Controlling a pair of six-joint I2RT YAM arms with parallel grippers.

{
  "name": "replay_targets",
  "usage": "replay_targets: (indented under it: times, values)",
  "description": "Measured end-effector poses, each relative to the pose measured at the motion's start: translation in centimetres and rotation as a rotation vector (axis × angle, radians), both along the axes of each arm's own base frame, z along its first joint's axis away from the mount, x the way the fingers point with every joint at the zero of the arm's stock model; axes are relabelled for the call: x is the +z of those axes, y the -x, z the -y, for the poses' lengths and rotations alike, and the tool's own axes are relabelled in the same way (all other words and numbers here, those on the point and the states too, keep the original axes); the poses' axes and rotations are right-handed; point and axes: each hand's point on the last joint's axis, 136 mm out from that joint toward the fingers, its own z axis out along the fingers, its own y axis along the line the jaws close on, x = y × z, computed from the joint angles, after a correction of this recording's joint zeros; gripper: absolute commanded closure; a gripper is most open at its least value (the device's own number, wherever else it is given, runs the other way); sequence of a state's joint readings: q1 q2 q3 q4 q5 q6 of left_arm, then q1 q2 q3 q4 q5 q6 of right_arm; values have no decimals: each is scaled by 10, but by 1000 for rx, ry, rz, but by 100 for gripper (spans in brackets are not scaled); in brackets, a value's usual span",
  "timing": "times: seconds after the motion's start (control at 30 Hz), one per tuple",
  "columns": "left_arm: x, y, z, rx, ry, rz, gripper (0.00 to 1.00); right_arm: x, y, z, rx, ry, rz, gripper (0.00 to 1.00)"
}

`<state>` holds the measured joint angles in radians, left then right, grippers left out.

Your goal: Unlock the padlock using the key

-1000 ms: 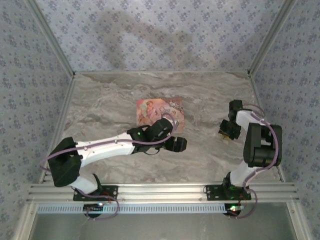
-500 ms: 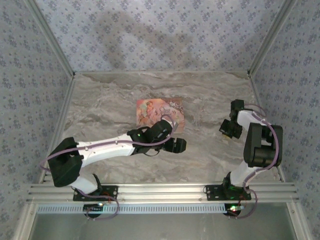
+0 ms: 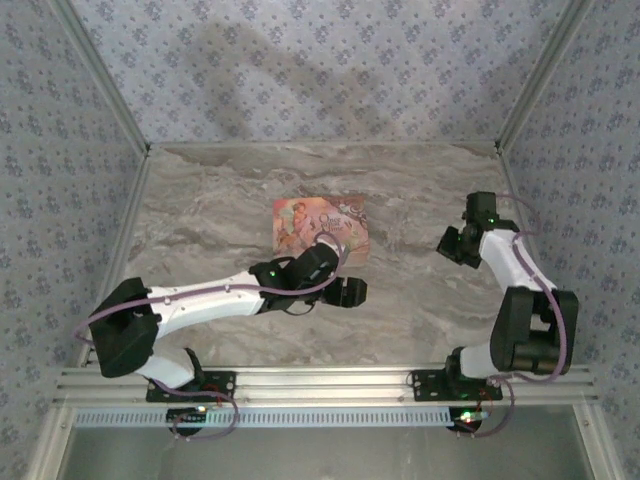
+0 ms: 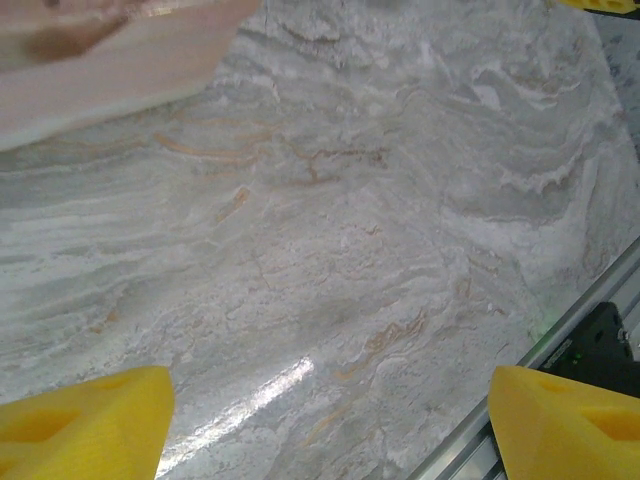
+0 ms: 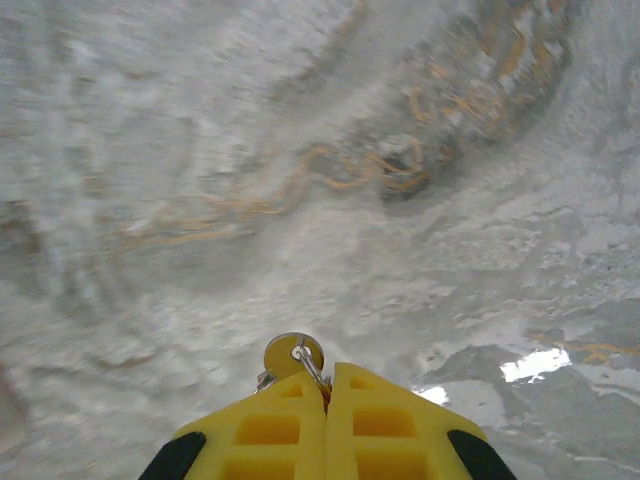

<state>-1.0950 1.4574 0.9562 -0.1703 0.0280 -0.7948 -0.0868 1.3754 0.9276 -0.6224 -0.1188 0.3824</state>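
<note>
Item: bimanual rig, task of opening a padlock with a key; step in hand judged to be the carrying of the key toward the lock, with insertion not yet begun. Right gripper [image 5: 326,386]: jaws pressed together on the key [image 5: 293,354], a small brass piece whose round head and wire ring stand out just past the fingertips at 12 o'clock in the right wrist view, hanging over bare marble. In the top view the right gripper [image 3: 453,243] sits toward the 3 o'clock side of the table [image 3: 220,200], well apart from the pink box [image 3: 320,222]. Left gripper [image 3: 347,290]: near the table's centre, just beside the box, which lies at its 11 o'clock. In the left wrist view the left gripper [image 4: 320,425] has its yellow fingertips [image 4: 85,420] spread wide, nothing between them but marble; the box's edge crosses at 11 o'clock. Padlock: too small to tell apart with certainty; its place cannot be given. Next move, as a judgement: the left gripper needs to find and steady the lock body, keyhole presented toward 3 o'clock, while the right brings the key across toward 9 o'clock and lines up its blade.
</note>
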Motion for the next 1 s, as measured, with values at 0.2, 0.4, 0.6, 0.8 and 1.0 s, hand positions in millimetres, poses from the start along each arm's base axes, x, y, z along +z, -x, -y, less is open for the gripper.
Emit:
replay_targets:
  times: [0.2, 0.4, 0.6, 0.8, 1.0]
  values:
    - [30, -13, -16, 55, 59, 52, 19, 55, -6, -39, 121, -44, 152, 98]
    - [76, -42, -51, 170, 152, 124, 20, 108, -5, -92, 281, -83, 276, 98]
    - [113, -64, -89, 271, 220, 187, 18, 160, -6, -137, 385, -141, 385, 97]
    - [132, -78, -111, 327, 255, 219, 21, 203, -2, -166, 446, -194, 471, 97]
    - [164, -83, -106, 294, 304, 248, 26, 230, 1, -188, 484, -235, 515, 97]
